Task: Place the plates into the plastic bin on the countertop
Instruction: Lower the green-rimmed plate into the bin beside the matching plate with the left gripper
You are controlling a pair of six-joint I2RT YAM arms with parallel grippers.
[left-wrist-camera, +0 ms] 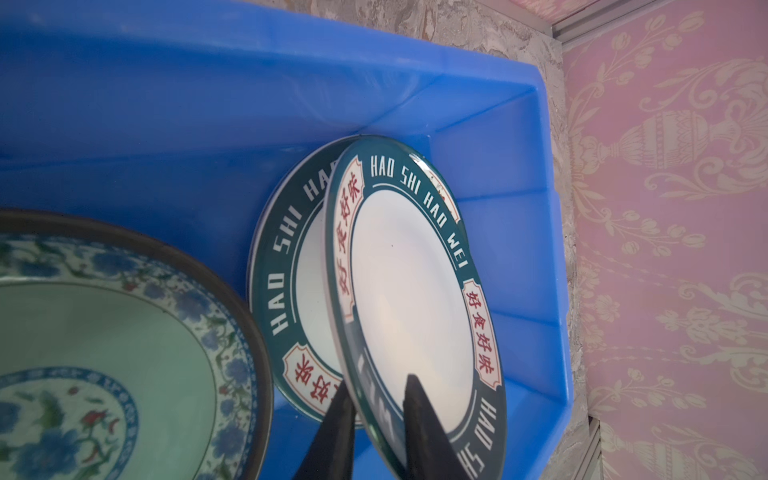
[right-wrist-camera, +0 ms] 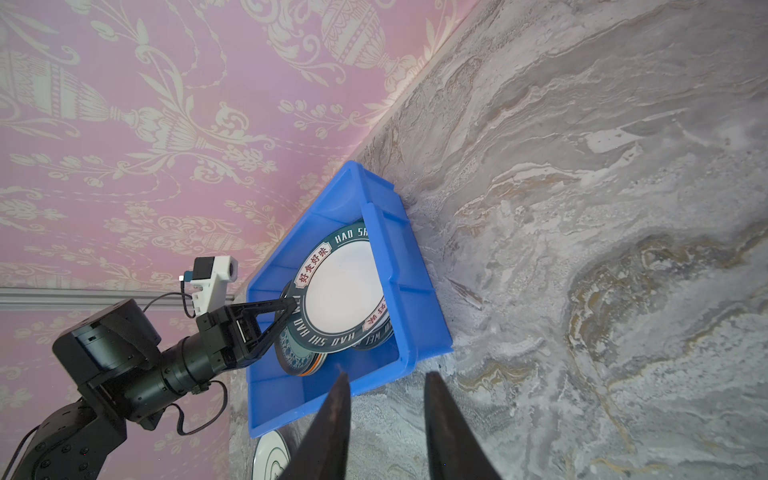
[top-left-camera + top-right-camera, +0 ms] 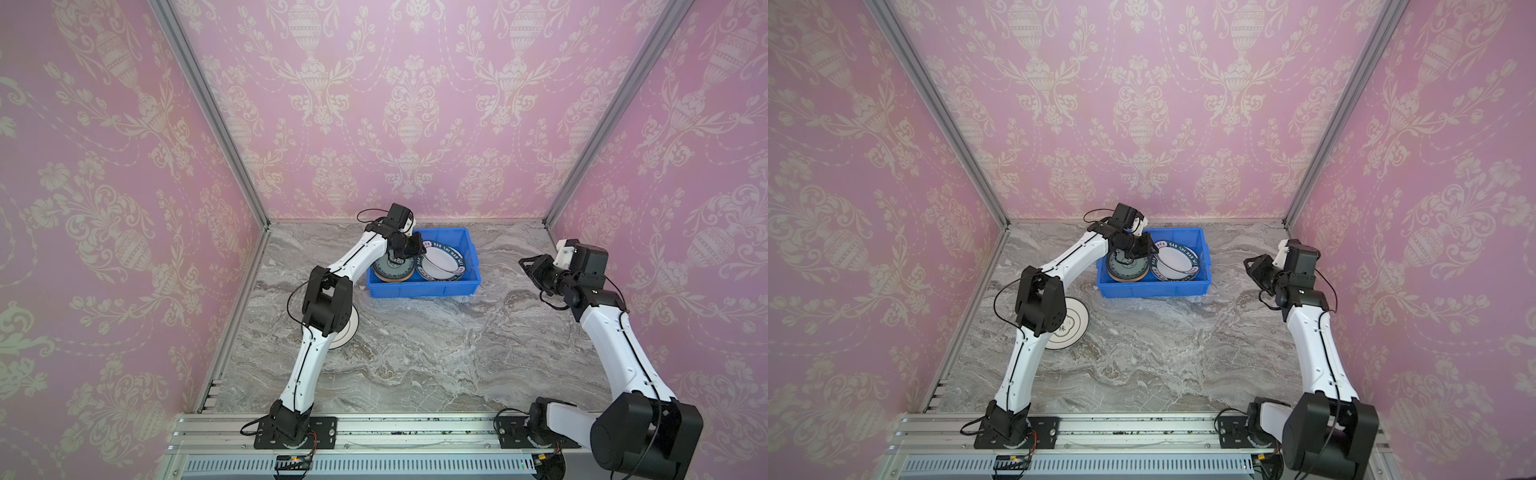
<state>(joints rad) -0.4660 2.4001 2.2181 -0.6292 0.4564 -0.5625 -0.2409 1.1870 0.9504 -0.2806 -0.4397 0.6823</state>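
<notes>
The blue plastic bin point(image 3: 424, 291) point(image 3: 1154, 289) stands at the back of the countertop point(image 3: 415, 353). On its left side is a stack topped by a teal-patterned plate point(image 3: 392, 270) point(image 1: 104, 332), with an orange edge lower down point(image 2: 318, 365). On its right side a white plate with a dark lettered rim point(image 3: 440, 264) point(image 1: 415, 282) leans tilted on another like it point(image 1: 291, 257). My left gripper point(image 3: 417, 249) point(image 1: 376, 388) reaches into the bin, its jaws apart on either side of the tilted plate's rim. My right gripper point(image 3: 524, 264) point(image 2: 386, 374) hovers open and empty to the right of the bin.
One white plate with a dark ring point(image 3: 1077, 322) point(image 2: 270, 457) lies on the countertop at the left, mostly hidden under my left arm's elbow. Pink patterned walls with metal posts close in the back and both sides.
</notes>
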